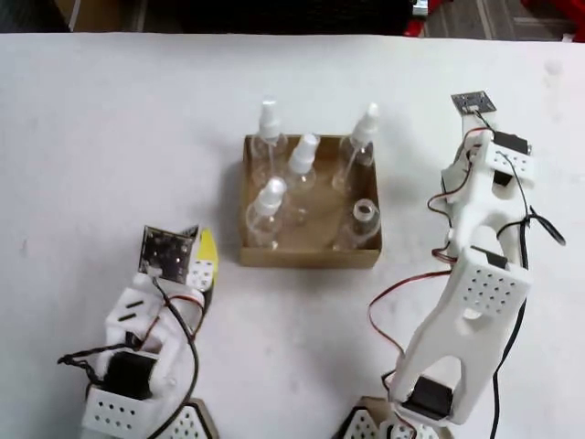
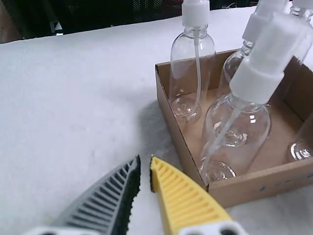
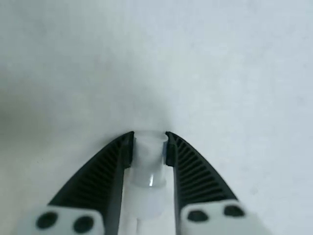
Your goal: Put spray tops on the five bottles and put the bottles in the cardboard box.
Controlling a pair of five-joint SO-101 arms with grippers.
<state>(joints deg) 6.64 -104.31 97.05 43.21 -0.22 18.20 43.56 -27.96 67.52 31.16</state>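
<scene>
The cardboard box (image 1: 309, 255) stands mid-table and holds five clear bottles. Several carry white spray tops, among them the back left bottle (image 1: 269, 139) and the front left bottle (image 1: 266, 210). The front right bottle (image 1: 362, 219) has an open neck with no top. My right gripper (image 3: 149, 139) is shut on a white spray top (image 3: 148, 169), held over bare white table; the right arm (image 1: 484, 178) is to the right of the box. My left gripper (image 2: 145, 169) (image 1: 207, 249), one finger yellow and one grey, is open and empty, near the box's front left corner (image 2: 161, 73).
The white table (image 1: 110, 137) stretches wide to the left of and behind the box. Red and black cables (image 1: 393, 293) hang from the right arm near the front edge. Both arm bases sit at the near edge.
</scene>
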